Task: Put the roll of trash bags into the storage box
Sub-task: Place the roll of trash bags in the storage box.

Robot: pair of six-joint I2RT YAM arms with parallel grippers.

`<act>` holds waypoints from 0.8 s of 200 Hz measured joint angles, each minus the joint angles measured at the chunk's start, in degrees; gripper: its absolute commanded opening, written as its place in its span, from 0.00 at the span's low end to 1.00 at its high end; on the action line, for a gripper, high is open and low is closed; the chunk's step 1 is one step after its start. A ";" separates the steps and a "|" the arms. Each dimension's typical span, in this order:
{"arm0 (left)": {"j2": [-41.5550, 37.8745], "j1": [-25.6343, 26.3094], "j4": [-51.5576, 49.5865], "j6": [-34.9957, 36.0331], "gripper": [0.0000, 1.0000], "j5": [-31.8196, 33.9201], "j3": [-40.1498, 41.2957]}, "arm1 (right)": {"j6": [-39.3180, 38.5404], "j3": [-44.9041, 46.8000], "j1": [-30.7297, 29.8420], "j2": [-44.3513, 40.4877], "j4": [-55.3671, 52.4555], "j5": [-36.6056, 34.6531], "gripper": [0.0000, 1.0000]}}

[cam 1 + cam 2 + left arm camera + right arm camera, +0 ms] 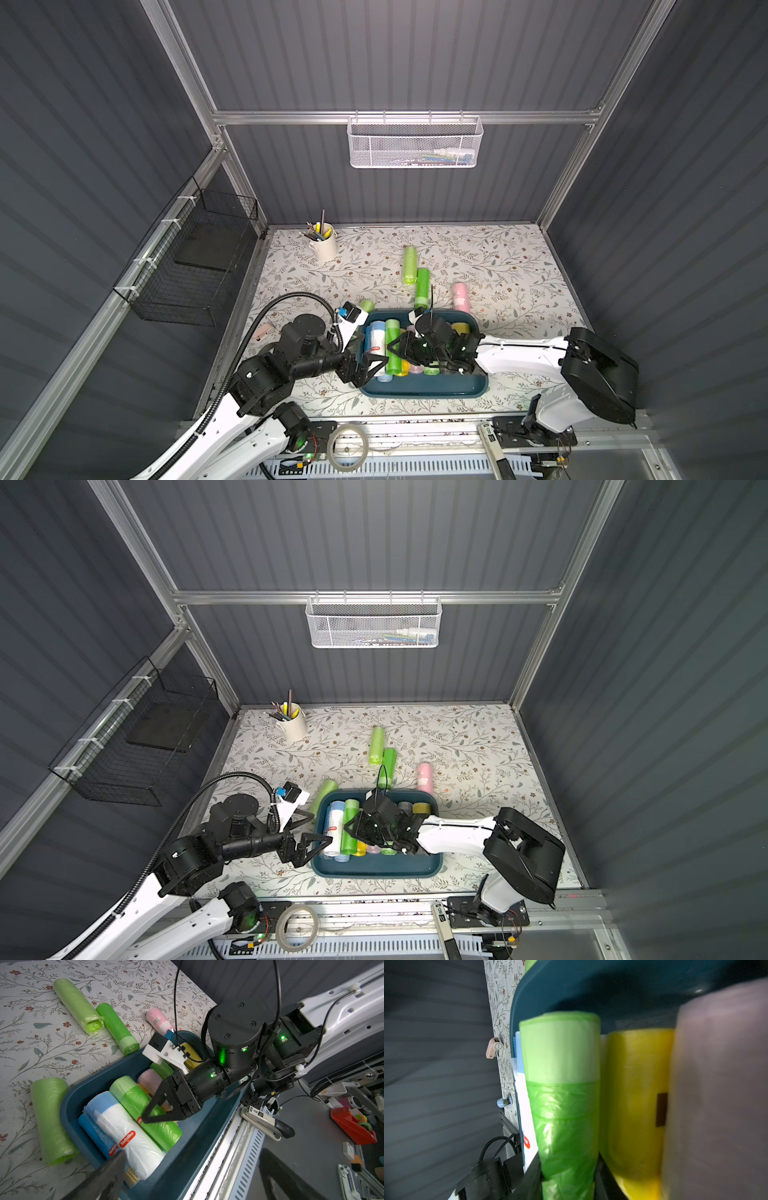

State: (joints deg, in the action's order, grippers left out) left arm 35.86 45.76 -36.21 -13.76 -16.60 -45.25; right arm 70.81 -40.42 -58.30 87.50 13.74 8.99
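Observation:
The storage box (419,392) (374,870) is a dark teal tray at the table's front middle, holding several rolls side by side. My right gripper (401,353) (360,831) (569,1178) reaches in from the right and is shut on a green roll of trash bags (392,345) (133,1095) (564,1084), which lies between a white roll (128,1126) and a yellow roll (633,1095). My left gripper (368,368) (309,845) (191,1180) stands open at the box's front left corner, holding nothing.
Loose rolls lie on the table behind the box: two green (409,264) (422,286), one pink (460,297), one light green (367,305) by the box's far left corner. A pen cup (323,245) stands at the back left. A tape ring (348,446) sits on the front rail.

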 measured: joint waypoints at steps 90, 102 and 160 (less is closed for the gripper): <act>0.02 0.00 0.22 0.02 1.00 -1.09 0.02 | 0.83 0.00 -0.02 1.05 0.39 -0.04 0.34; 0.02 0.00 0.26 0.02 1.00 -1.55 0.02 | 0.85 0.00 -0.02 1.07 0.39 -0.04 0.34; 0.00 0.00 0.26 0.02 1.00 -2.51 0.02 | 0.85 0.00 -0.04 1.07 0.42 -0.07 0.34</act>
State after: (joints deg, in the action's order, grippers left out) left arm 35.86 45.76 -35.94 -13.74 -19.11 -45.23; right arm 71.66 -40.42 -58.35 88.58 14.15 8.93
